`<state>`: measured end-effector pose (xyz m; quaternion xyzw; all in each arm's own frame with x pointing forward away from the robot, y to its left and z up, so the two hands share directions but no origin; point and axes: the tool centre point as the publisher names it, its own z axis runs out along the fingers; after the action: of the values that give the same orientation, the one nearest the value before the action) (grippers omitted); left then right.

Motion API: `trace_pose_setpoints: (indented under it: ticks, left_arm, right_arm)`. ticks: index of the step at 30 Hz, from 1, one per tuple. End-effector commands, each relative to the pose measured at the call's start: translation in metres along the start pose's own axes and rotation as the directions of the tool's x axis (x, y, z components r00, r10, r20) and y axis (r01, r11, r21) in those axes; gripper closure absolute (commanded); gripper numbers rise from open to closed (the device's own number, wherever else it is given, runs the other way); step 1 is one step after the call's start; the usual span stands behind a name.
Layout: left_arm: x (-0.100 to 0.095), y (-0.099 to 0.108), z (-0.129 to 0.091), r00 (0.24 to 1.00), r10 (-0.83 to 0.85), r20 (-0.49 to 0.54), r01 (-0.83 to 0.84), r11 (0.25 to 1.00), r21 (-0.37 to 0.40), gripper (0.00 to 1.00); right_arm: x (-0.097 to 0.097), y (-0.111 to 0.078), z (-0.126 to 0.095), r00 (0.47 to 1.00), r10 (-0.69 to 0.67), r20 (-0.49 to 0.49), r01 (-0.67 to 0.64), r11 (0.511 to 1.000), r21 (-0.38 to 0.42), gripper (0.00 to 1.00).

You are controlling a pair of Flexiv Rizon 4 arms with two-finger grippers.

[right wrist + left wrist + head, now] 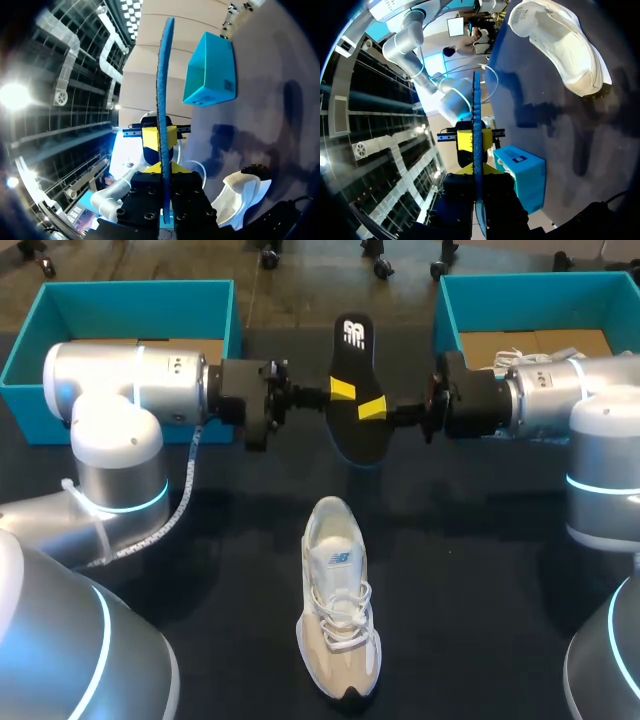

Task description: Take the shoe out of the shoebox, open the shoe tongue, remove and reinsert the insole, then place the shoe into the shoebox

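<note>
A dark insole [355,390] with a white logo hangs in the air above the table, held from both sides. My left gripper [343,389] is shut on its left edge and my right gripper [372,408] is shut on its right edge. The left wrist view shows the insole [477,115] edge-on between my left gripper's [477,172] yellow tips, with the right gripper facing it. In the right wrist view the insole [164,90] stands the same way in my right gripper [164,170]. The white and beige shoe [338,600] lies on the table below, toe pointing toward me, laces loose.
A teal shoebox [130,290] stands at the back left and a second teal shoebox [530,285], with white laces showing inside, at the back right. A white cable runs along my left arm. Dark tabletop surrounds the shoe [560,45].
</note>
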<state>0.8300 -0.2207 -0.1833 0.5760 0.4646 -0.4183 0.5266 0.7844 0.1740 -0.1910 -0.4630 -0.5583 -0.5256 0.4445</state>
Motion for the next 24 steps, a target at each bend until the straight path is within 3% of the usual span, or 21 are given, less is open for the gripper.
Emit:
trace_pose_setpoints:
  ticks: [1,5,10,22,24]
  left_arm:
    - [-0.007,-0.007,-0.005,1.0,0.002,0.003,-0.002,1.0,0.006,0.0]
    - [-0.016,-0.015,-0.022,0.999,-0.012,-0.053,0.011,1.0,-0.021,0.0]
    - [-0.014,-0.026,-0.045,0.947,-0.277,-0.16,0.277,0.96,-0.021,0.0]
    - [-0.014,-0.026,-0.045,0.947,-0.277,-0.16,0.277,0.96,-0.021,0.0]
    - [-0.016,-0.032,-0.047,0.917,-0.363,-0.164,0.356,0.932,-0.072,0.0]
  right_arm:
    - [-0.002,0.0,0.002,1.0,-0.004,-0.008,0.004,1.0,-0.004,1.0]
    - [-0.003,-0.001,-0.002,1.0,-0.018,-0.006,0.018,1.0,-0.01,1.0]
    - [-0.006,-0.002,-0.006,0.999,-0.047,-0.014,0.047,0.999,-0.015,1.0]
    - [-0.009,0.0,-0.006,0.999,-0.052,-0.015,0.052,0.998,-0.022,1.0]
    - [-0.004,0.004,-0.003,0.998,-0.064,0.014,0.064,0.998,-0.007,1.0]
